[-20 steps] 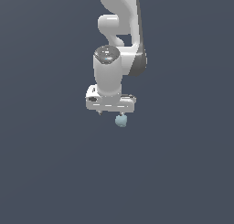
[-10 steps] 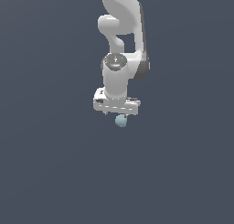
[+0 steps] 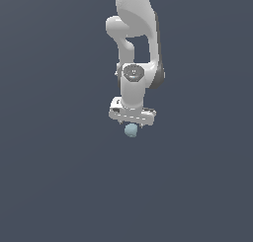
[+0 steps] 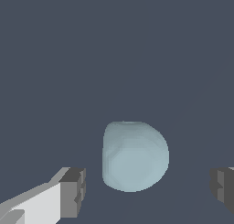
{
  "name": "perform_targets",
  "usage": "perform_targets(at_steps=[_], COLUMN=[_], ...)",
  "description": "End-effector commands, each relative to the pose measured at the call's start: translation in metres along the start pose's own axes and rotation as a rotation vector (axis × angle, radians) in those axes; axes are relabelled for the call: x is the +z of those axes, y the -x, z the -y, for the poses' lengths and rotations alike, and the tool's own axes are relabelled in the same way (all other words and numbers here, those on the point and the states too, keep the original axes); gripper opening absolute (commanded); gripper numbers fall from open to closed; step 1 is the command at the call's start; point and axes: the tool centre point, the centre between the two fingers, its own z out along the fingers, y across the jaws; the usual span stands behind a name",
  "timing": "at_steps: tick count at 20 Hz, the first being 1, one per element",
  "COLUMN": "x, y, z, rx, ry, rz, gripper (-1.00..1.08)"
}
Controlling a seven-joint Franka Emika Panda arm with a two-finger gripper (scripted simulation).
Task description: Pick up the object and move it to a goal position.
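No long axis is shown by the rounded object (image 4: 135,155); fingers (image 4: 73,192) are seen spread apart in both views, end effector (image 3: 131,129) released.

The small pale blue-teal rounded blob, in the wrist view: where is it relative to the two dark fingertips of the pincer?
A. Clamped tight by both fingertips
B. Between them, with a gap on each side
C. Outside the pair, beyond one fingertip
B: the small pale blue-teal rounded blob sits between the spread fingertips of the pincer, with dark background visible on both sides.
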Motion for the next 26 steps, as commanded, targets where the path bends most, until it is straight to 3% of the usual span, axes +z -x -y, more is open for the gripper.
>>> perform_targets(at_steps=[1,21,22,26], x=[0.003,0.053,0.053,0.053], y=[0.002,0.003,0.003,0.003], z=[0.001,0.002,0.002,0.002], rx=[0.007,0.007,0.007,0.007], ry=[0.000,0.000,0.000,0.000], rz=[-0.001,-0.001,-0.001,-0.001], gripper=[1.00,1.00,-1.00,-1.00])
